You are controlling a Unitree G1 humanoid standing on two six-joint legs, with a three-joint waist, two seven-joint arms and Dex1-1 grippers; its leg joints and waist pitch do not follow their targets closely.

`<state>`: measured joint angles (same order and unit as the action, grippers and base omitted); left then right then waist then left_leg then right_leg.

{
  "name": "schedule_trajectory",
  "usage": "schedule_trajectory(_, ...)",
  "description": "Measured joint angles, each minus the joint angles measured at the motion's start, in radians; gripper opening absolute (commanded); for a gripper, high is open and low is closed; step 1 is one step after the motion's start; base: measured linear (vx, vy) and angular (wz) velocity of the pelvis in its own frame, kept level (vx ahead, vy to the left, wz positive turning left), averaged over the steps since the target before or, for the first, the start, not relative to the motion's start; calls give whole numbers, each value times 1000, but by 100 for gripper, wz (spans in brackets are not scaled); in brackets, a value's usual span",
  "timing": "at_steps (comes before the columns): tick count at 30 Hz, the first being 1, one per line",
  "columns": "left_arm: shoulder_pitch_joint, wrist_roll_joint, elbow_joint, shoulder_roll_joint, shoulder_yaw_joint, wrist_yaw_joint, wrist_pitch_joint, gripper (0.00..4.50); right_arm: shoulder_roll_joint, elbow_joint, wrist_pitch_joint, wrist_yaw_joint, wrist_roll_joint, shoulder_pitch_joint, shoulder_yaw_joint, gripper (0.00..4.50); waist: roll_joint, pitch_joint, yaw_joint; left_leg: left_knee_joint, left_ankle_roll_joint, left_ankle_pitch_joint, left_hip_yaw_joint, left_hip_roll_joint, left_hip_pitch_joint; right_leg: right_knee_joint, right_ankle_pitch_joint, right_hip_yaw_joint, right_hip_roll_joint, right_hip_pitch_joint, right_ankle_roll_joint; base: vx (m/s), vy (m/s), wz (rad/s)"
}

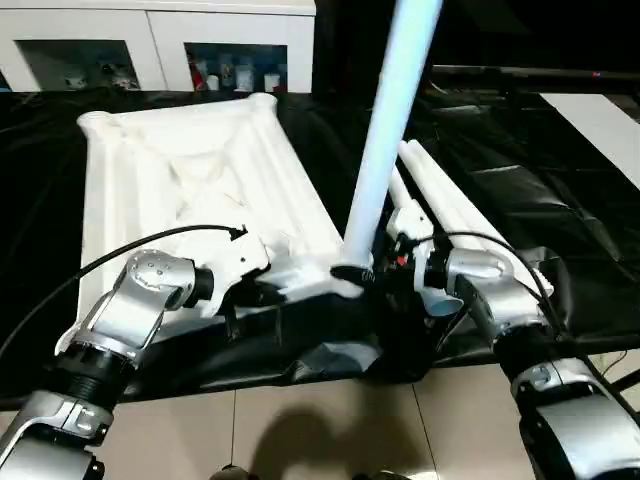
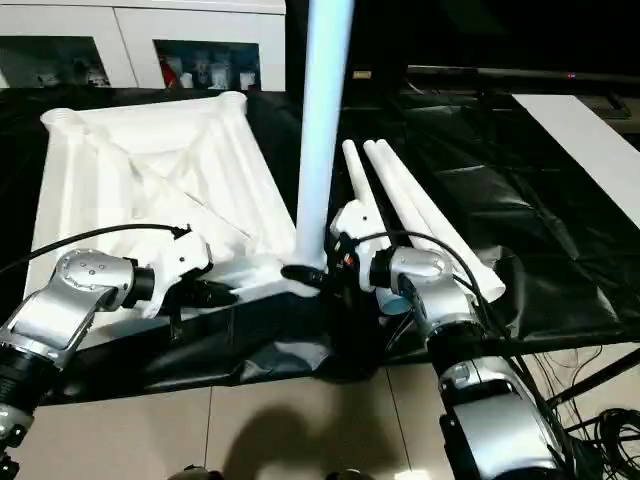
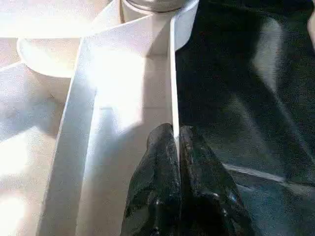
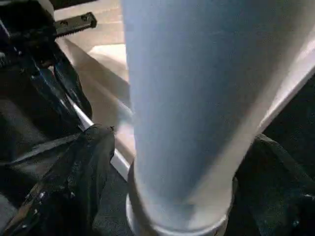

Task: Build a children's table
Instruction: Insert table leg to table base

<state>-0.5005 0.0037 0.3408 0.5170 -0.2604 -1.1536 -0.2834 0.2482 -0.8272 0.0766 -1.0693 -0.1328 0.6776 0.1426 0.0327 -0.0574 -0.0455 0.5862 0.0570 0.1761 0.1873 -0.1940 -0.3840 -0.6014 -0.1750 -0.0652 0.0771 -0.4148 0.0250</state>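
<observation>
The children's table top [image 1: 190, 170] lies upside down on black cloth, its ribbed underside facing up. One white leg [image 1: 385, 140] stands upright in the near right corner socket [image 1: 348, 272]. My right gripper [image 4: 182, 196] is open around the leg's base, with one finger [image 4: 74, 177] a little clear of the tube. My left gripper [image 3: 177, 142] is shut on the thin near rim [image 3: 173, 73] of the top, left of that socket. Three more legs [image 1: 450, 205] lie side by side on the cloth, right of the standing one.
The black cloth [image 1: 540, 200] covers the low work surface, and its near edge drops to a tiled floor [image 1: 330, 420]. A white cabinet [image 1: 230, 40] stands behind. A flat white board [image 1: 600, 120] lies at the far right. Cables [image 2: 610, 430] trail on the floor.
</observation>
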Motion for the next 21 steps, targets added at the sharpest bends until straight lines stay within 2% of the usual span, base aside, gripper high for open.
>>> schedule_trajectory(4,4,-9,0,3,0,-23,14,0,0,-1,0,-17,14,-7,12,380,0,0,-5,1,0,0,1,-1,0,-1,0,0,0,0,0,0,0,0)
schedule_trajectory(7,4,-9,5,5,0,-36,29,0,1,-1,0,-20,21,-20,19,347,0,0,-12,2,0,0,2,-1,-1,-3,0,0,0,-2,0,0,0,0)
schedule_trajectory(9,4,-9,7,7,0,-43,33,0,4,-1,0,-20,22,-20,19,344,1,0,-15,3,0,0,5,-3,-1,-5,0,0,0,-2,0,0,0,0)
schedule_trajectory(11,4,-9,9,7,0,-43,38,0,5,-1,0,-20,23,-20,20,308,1,-1,-15,6,0,0,10,-7,-1,-7,0,0,0,-3,0,0,0,0)
schedule_trajectory(15,4,-9,11,7,0,-46,41,0,6,-1,0,-19,23,-20,20,280,1,-1,-15,8,0,0,11,-8,-1,-9,0,0,0,-3,0,0,0,0)
schedule_trajectory(21,4,-9,14,10,0,-56,46,0,6,0,0,-27,23,-21,20,273,1,-1,-15,9,0,0,11,-9,-1,-10,0,0,0,-3,0,0,0,0)
